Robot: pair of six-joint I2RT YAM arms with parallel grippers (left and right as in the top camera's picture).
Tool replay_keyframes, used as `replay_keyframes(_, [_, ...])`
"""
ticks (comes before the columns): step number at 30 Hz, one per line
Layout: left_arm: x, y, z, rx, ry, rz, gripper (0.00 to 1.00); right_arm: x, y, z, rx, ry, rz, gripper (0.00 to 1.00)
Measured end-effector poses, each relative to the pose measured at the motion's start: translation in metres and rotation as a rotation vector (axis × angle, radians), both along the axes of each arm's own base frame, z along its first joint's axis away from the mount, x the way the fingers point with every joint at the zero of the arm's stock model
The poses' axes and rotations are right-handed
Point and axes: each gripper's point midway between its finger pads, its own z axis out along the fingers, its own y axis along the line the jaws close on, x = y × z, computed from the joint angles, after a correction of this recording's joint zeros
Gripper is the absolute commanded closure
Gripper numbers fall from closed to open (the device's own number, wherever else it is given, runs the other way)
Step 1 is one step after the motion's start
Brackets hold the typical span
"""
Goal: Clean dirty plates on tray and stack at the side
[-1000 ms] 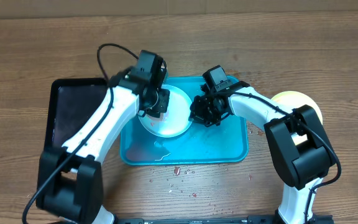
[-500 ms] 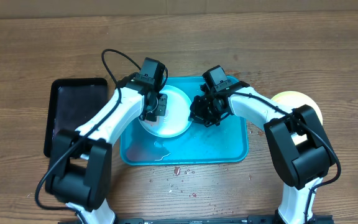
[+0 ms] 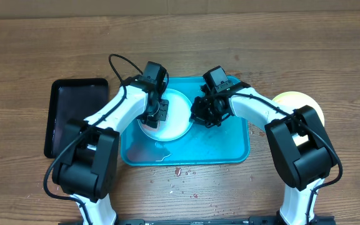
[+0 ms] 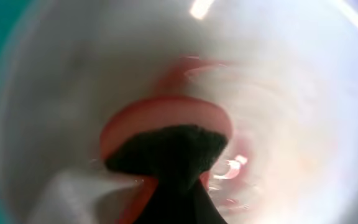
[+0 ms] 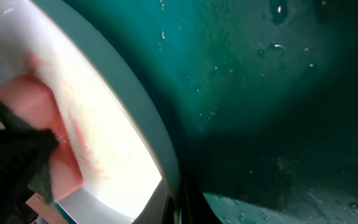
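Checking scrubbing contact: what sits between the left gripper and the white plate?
A pink sponge with a dark scouring side, pressed onto the plate; the left wrist view shows it.

Plate in tray; smaller tray left; another plate right.

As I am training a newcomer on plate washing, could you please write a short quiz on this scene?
1. True or false: the round white plate lies inside the large turquoise plastic tray.
2. What does the left hand press on that plate? A) a red sponge B) a metal fork C) a paper cup
3. What colour is the other round plate, on the wooden table right of the tray?
Key: 1 true; 2 A; 3 pale yellow.
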Motion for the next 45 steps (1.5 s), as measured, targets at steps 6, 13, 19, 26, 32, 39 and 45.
replay_keyframes(6, [-0.017, -0.035, 0.002, -0.194, 0.057, -0.207, 0.96, -0.001, 0.001, 0.000, -0.002, -0.001, 0.003, 0.96])
replay_keyframes(13, [0.011, -0.050, 0.010, -0.229, -0.045, -0.207, 0.96, 0.002, 0.002, 0.000, 0.000, -0.010, -0.004, 0.96])
replay_keyframes(19, [0.052, 0.005, 0.010, 0.091, -0.211, 0.128, 0.96, 0.002, 0.002, 0.000, 0.002, -0.010, -0.006, 0.96])
replay_keyframes(26, [0.019, 0.045, 0.005, 0.294, -0.094, 0.163, 0.96, -0.002, 0.006, 0.001, 0.004, -0.006, 0.012, 0.96])
replay_keyframes(32, [-0.049, -0.010, 0.005, -0.062, 0.213, -0.262, 0.96, -0.004, 0.006, 0.000, 0.003, -0.007, 0.021, 0.96])
replay_keyframes(39, [-0.014, -0.072, 0.018, -0.322, 0.004, -0.413, 0.96, -0.003, 0.007, 0.000, 0.006, -0.005, 0.016, 0.96])
replay_keyframes(45, [0.053, -0.029, 0.013, -0.040, -0.210, -0.069, 0.96, -0.002, 0.007, 0.001, 0.007, -0.007, 0.013, 0.96])
